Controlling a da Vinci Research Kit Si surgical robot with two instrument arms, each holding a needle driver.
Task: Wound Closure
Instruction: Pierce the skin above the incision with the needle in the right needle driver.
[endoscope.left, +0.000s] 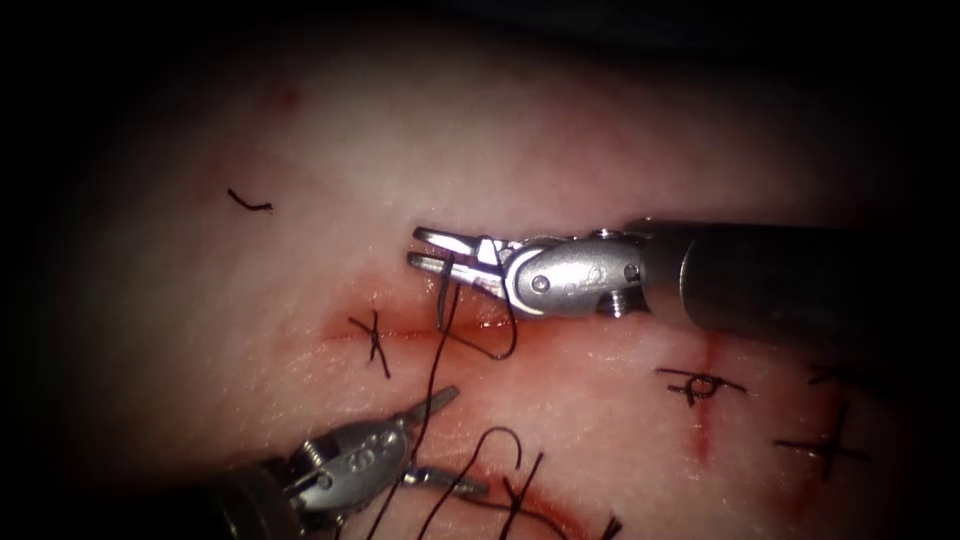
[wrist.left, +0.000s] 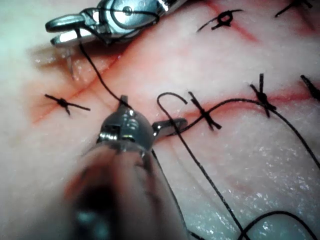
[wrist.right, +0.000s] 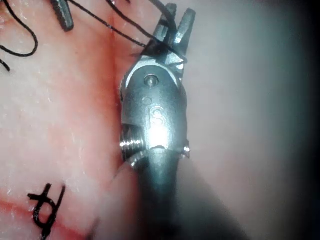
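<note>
A loose thread end (endoscope.left: 250, 203) lies far left on the tissue (endoscope.left: 600, 150). Next comes a tied stitch (endoscope.left: 372, 343) across the cut (endoscope.left: 560, 345), which runs left to right here with red fluid (endoscope.left: 500, 335) along it.

The left tool (endoscope.left: 468, 440) points up and right, jaws wide apart and gripping nothing. The thread (endoscope.left: 432, 385) passes between them.

The needle (endoscope.left: 443, 300) stands nearly upright, long axis top to bottom. Its lower end is in the tissue at the cut, and its upper end meets the right tool's lower jaw.

The right tool (endoscope.left: 413, 248) points left, jaws a little apart, with thread running out from between them. No clamp on the needle can be made out.

The left wrist view shows the needle (wrist.left: 70, 65) as a short stub in the tissue under the right tool (wrist.left: 56, 30). The right wrist view shows thread (wrist.right: 125, 32) crossing that tool (wrist.right: 179, 15), and another stitch (wrist.right: 45, 207).
</note>
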